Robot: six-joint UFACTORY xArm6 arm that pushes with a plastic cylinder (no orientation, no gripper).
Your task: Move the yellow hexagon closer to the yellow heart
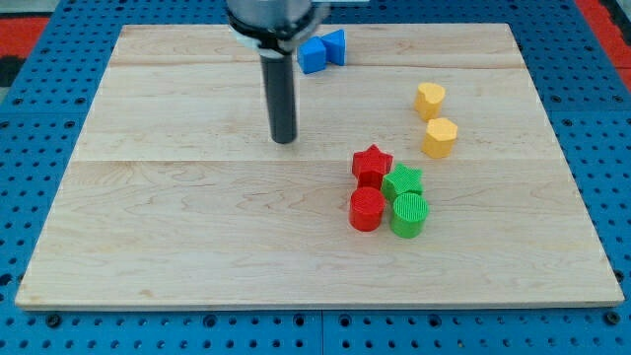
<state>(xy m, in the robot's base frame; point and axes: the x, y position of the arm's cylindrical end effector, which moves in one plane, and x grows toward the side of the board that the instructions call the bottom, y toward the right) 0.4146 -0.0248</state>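
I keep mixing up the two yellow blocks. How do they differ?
The yellow heart lies nearer the view's top and shows a notched top face; the yellow hexagon lies just below it and shows a flat-sided top face. The hexagon is closer to the red star, the heart farther. Both are yellow, similar in size, apart from my tip.

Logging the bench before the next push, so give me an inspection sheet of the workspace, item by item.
Surface: pale wooden board, flat, on a blue pegboard base.
Job's things: yellow hexagon and yellow heart at the view's right, close but apart; which is which is hard to tell.
Clutter: red star, green star, red cylinder and green cylinder clustered; two blue blocks at the top.
Grippers: one; my tip rests left of all clustered blocks, touching none.
Cables: nothing seen.
Surroundings: red strip at top right corner.
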